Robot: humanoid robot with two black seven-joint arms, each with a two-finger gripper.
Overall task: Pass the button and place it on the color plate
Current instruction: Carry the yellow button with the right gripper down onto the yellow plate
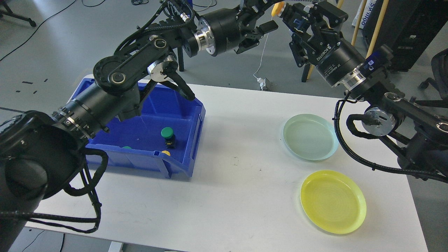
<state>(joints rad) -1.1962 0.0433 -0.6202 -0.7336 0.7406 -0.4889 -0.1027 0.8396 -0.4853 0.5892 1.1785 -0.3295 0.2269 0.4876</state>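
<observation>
Head view: at twelve o'clock the yellow button (278,8) sits between both arms, grasped by the right fingers (292,15), while the left fingers (260,29) look released. The handover seems nearly done; next, it likely goes to the pale green plate at three o'clock.

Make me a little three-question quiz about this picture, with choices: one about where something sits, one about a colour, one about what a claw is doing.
1. Where is the green button?
A. in the blue bin
B. on the yellow plate
C. on the bare table

2. What colour is the plate farther from the camera?
A. red
B. pale green
C. black

3. What does the right gripper hold?
A. nothing
B. a plate
C. a yellow button

Answers: 1 A, it stands inside the bin. 2 B, the pale green plate lies behind the yellow one. 3 C, the button's cap shows at its fingertips.
</observation>
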